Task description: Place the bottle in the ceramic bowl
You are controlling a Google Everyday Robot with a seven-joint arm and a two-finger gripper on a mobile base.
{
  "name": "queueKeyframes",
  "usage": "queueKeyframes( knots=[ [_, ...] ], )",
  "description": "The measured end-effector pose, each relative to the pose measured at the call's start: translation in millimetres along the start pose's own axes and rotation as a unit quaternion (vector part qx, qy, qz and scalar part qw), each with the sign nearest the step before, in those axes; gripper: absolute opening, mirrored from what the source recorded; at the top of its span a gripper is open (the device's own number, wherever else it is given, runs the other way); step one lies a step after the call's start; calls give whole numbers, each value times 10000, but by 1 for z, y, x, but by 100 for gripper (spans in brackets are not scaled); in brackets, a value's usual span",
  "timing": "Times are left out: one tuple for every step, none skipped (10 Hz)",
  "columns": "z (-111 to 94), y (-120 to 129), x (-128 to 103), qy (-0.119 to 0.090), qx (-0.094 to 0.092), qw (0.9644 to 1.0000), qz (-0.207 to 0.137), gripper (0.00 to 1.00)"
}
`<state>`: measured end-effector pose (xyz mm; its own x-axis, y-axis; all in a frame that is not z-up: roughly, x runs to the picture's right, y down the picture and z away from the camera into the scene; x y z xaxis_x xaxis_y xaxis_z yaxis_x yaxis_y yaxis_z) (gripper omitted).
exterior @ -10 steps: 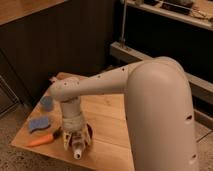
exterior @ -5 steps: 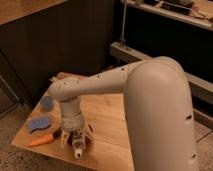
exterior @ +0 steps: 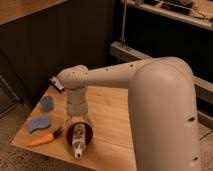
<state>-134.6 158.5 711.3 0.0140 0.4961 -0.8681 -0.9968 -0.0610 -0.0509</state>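
Observation:
The reddish-brown ceramic bowl (exterior: 86, 133) sits on the wooden table (exterior: 110, 115) near its front edge. The clear bottle (exterior: 78, 141) lies across the bowl with its white cap pointing toward the front, past the rim. My gripper (exterior: 77, 124) hangs at a tilt from the white arm, behind the bowl and the bottle's back end. The gripper's body leaves the bowl's opening and the bottle in plain view.
An orange carrot (exterior: 40, 140) lies left of the bowl. A blue sponge (exterior: 39, 123) and a small blue round object (exterior: 47, 102) lie further left. A small light packet lies at the table's back left corner. My large white arm (exterior: 160, 110) fills the right side.
The gripper has moved back, away from the bowl. The bottle has stayed where it was across the bowl, cap end toward the front.

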Motion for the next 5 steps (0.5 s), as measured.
queueKeyframes(
  knots=[
    [-5, -4, -27, -197, -108, 9996, 178, 80],
    [-9, -7, -46, -334, -171, 9988, 307, 80],
    [-9, -8, -49, -358, -185, 9987, 325, 80],
    [-9, -7, -48, -354, -181, 9987, 316, 80],
    [-9, -6, -48, -351, -179, 9988, 308, 80]
  ],
)
